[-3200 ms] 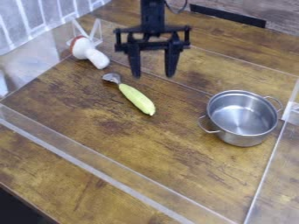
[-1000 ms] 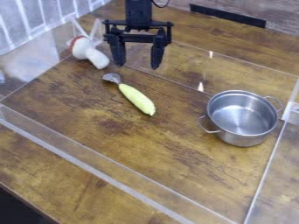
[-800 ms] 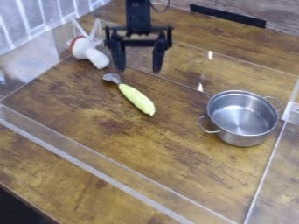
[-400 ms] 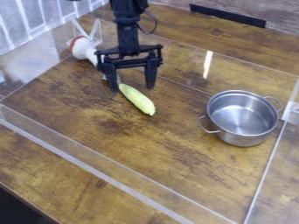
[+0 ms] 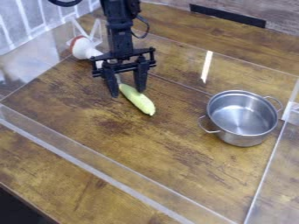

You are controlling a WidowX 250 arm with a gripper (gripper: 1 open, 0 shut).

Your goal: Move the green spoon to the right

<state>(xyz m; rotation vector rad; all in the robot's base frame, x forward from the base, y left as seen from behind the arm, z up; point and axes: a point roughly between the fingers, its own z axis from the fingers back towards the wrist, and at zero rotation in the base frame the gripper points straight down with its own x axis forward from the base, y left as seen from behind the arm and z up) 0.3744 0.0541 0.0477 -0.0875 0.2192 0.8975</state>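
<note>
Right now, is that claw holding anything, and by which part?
Nothing is held yet. The gripper stands open over the bowl end of the green spoon, which lies on the table.

The green spoon (image 5: pixel 136 99) lies flat on the wooden worktop (image 5: pixel 140 149), left of centre. Its thick yellow-green, banana-like handle runs diagonally, pointing down and to the right. The small dark metal bowl at the upper-left end is largely hidden from view.

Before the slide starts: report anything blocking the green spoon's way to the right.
The steel pot stands to the right of the green spoon, on the same wooden table. Bare wood lies between them, so a short move right looks clear; a long one would meet the pot.
</note>
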